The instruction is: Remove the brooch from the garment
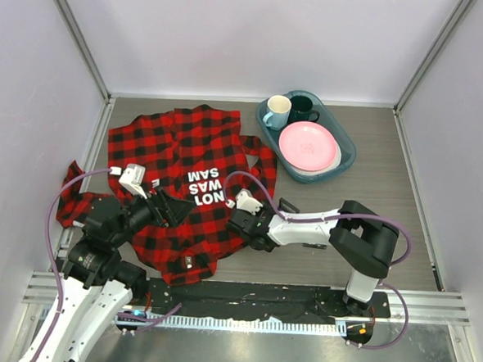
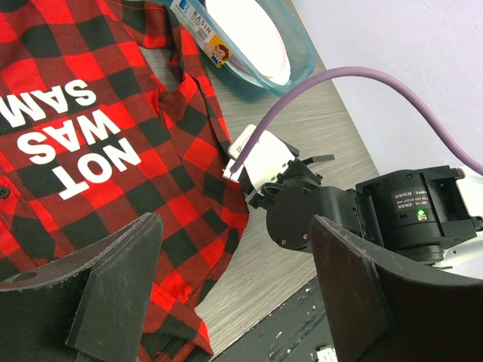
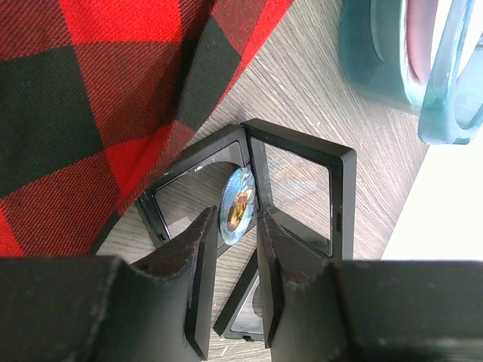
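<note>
**Table** [image 1: 390, 157]: grey wood-grain top, walled on three sides; all items below lie on it.

**Garment** [image 1: 178, 144]: red-and-black checked shirt, spread flat over the 9 o'clock half of the table. White lettering [image 1: 206, 189] near its middle reads upside down from the top view.

**Left gripper** [image 2: 235, 256]: poised over the garment's middle. Fingers [image 2: 113, 279] are spread wide with nothing between them.

**Right gripper** [image 3: 236, 226]: low over the open display case just off the garment's 4 o'clock hem. Fingers [image 3: 198, 256] stand a narrow gap apart, with the brooch between their tips. I cannot tell whether the pads press it.

**Tray** [image 1: 351, 155]: teal, rounded, at 1 o'clock, well apart from both grippers. A printed label is stuck on its near wall.

**Plate** [image 1: 305, 144]: pink, round, in the tray's 5 o'clock part.

**Pale cup** [image 1: 276, 111]: upright at the tray's 10 o'clock corner, handle toward 9 o'clock.

**Dark cup** [image 1: 301, 108]: upright, just beside the pale cup on its 3 o'clock side.

**Display case** [image 3: 302, 140]: two black frames with clear panes, hinged open in a V on the table beside the garment's hem.

**Brooch** [image 3: 236, 200]: small glossy disc, pale blue with a brown-gold figure. It stands on edge at the case's hinge, off the garment and clear of the cloth.
</note>
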Tool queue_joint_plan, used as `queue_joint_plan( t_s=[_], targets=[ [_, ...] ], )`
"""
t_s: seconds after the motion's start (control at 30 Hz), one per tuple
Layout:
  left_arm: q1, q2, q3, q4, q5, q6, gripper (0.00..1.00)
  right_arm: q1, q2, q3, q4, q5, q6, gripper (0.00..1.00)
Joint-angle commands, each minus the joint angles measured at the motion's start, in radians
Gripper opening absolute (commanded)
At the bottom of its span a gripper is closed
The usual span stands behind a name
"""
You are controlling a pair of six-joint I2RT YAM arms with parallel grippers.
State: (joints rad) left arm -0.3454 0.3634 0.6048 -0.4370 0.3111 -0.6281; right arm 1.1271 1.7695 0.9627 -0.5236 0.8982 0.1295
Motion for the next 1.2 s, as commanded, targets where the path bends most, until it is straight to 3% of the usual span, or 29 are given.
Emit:
queue_joint_plan(
  t_s=[0.0,0.43,0.67,0.87,1.07,1.17],
  targets=[
    [-0.001,-0.003,0.001,0.052,0.013,-0.005,0.83,0.014,-0.044,0.031,-0.003,0.002,0.016,0.31],
    [-0.001,0.003,0.003,0.046,-0.003,-0.002,0.84,0.063,-0.116,0.022,-0.039,-0.008,0.073,0.34],
    [-0.001,0.003,0.001,0.038,-0.017,-0.004,0.84,0.117,-0.243,0.088,-0.073,-0.056,0.160,0.36],
    [-0.001,-0.029,0.001,0.035,-0.021,-0.002,0.84,0.120,-0.485,0.071,-0.070,-0.087,0.242,0.36],
    [-0.001,-0.109,0.041,-0.040,-0.128,-0.008,0.85,0.120,-0.783,0.027,-0.091,-0.055,0.324,0.38],
    [-0.001,-0.151,0.078,-0.069,-0.164,-0.073,0.85,0.120,-0.917,0.016,-0.118,-0.062,0.341,0.52]
  ],
)
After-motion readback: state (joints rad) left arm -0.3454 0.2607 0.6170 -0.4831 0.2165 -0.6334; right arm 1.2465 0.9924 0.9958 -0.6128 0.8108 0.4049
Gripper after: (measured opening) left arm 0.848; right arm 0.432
